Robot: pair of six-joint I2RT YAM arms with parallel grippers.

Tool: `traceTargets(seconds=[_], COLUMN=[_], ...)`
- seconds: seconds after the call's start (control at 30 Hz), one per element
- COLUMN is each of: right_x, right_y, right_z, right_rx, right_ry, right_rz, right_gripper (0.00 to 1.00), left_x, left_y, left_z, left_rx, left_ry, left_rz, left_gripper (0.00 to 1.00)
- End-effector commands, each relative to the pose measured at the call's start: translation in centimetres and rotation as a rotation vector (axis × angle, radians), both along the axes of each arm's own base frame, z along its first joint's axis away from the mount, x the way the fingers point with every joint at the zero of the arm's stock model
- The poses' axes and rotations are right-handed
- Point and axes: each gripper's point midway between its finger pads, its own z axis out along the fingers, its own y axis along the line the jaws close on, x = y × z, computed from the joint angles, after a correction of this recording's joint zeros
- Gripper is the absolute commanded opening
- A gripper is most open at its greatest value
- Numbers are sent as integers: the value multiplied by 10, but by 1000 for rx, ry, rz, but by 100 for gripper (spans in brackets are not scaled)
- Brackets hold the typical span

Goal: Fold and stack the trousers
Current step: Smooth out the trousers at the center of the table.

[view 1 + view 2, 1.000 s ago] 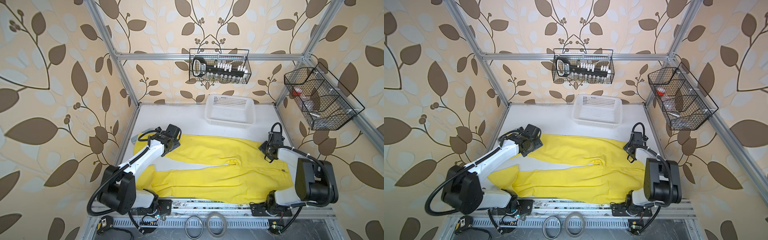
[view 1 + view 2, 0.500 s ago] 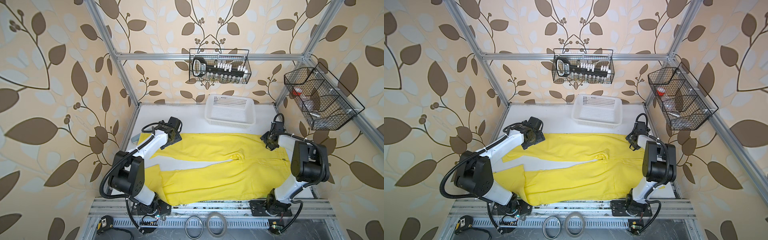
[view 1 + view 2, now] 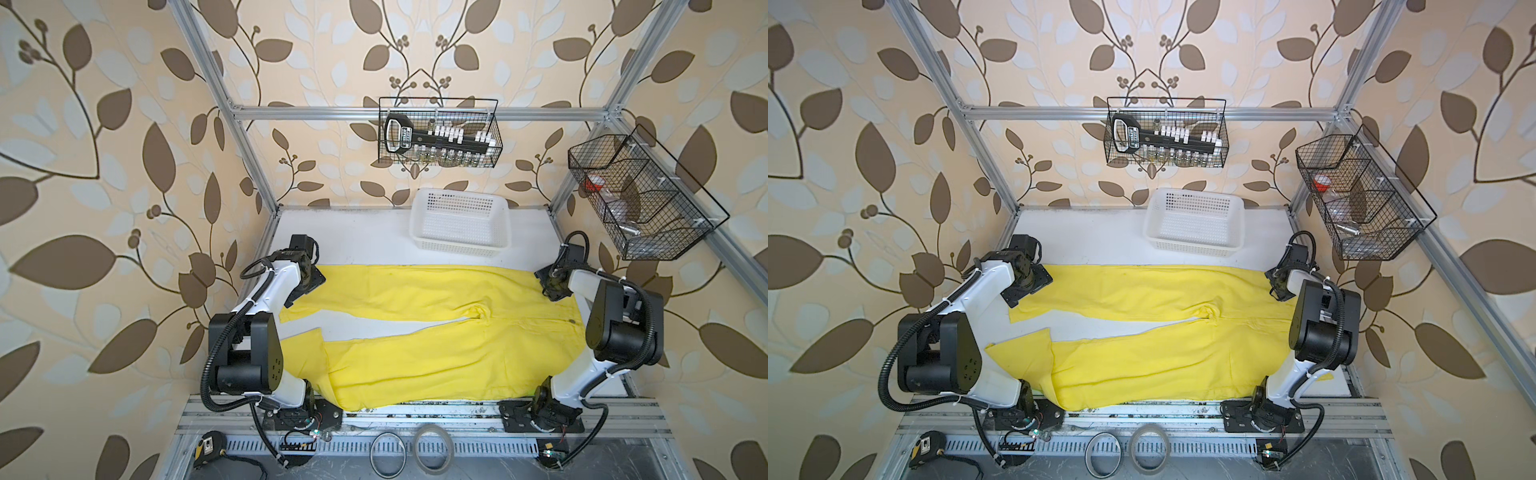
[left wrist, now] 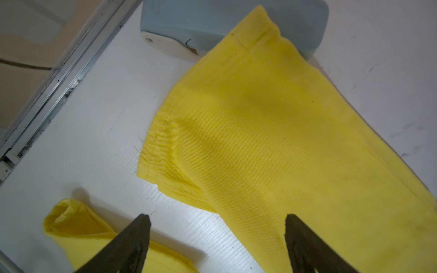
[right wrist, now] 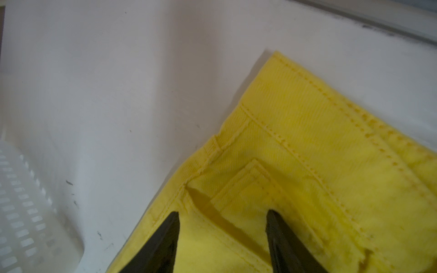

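The yellow trousers [image 3: 436,332] [image 3: 1163,332] lie spread flat on the white table in both top views, waist at the right and both legs running left. The near leg's cuff [image 3: 307,345] is folded over. My left gripper [image 3: 309,282] [image 4: 217,216] hovers at the far leg's cuff [image 4: 212,132], open wide, with bare table and the cuff's edge under it. My right gripper [image 3: 555,286] [image 5: 222,212] is over the far waistband corner [image 5: 295,106] beside a pocket opening. It is open, with cloth lying flat beneath its fingers and nothing pinched.
A white perforated basket [image 3: 461,226] stands at the back of the table, just behind the trousers. Two black wire baskets hang on the back wall [image 3: 438,133] and the right wall [image 3: 640,199]. Tape rolls [image 3: 432,451] and a tape measure [image 3: 208,449] lie below the front rail.
The left gripper has opened wider and shifted left to the end of the far leg. The right gripper has moved back to the far waist corner. Both arms' elbows have swung forward.
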Motion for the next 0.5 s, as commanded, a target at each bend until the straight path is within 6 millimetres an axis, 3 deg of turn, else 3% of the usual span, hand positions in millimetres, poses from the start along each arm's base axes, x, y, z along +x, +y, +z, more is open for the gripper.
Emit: traceTargets(seconds=[0.0,0.17,0.3,0.47], right_x=[-32,-26,-31,-34], right_y=[1,-2,2,28], right_z=[-27,-14,6,33], right_rx=[55,16,-20,-44], right_ry=[110,75,31,-31], right_rz=[-73,-2,38,132], right_gripper=[61,61,61,61], left_x=[-9,-26,-55,-54], left_y=[17,15,25,19], left_z=[-3,-20,-27,-42], left_rx=[-30,-74,-11,-56], left_ry=[15,71,99,102], left_rz=[52,122,240,251], left_gripper=[89,82,62,49])
